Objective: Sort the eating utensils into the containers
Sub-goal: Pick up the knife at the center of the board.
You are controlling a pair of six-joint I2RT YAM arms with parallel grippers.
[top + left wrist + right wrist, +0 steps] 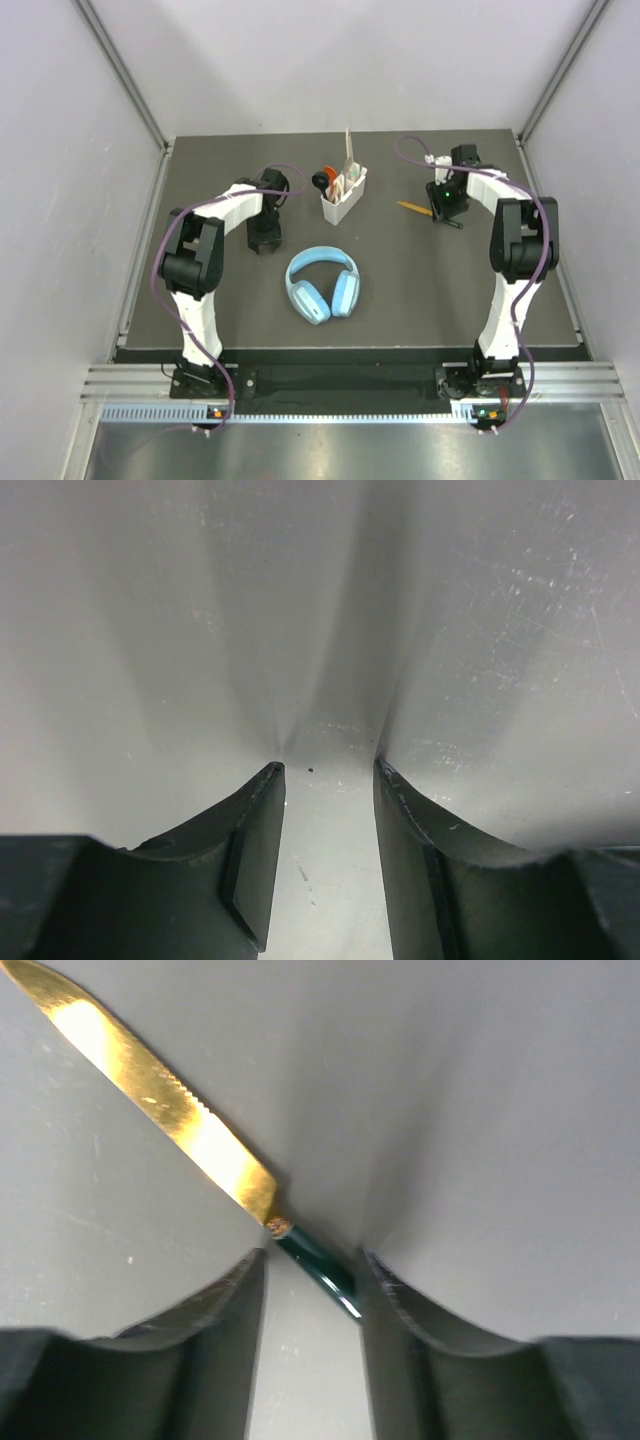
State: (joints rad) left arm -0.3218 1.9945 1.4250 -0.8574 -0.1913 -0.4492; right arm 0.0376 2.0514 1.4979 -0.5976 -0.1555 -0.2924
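My half-open, seemingly empty right gripper [315, 1255] straddles the dark handle [320, 1268], best hold on a knife [160, 1100] I'd judge stiff, light, slippery.

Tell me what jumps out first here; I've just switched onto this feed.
The light-blue headphones lie in the middle of the table, the largest and brightest thing in the top view. Behind them, a white caddy holds several utensils upright. On the right, the right gripper straddles the dark handle of a gold-bladed knife that lies flat, its jaws open.
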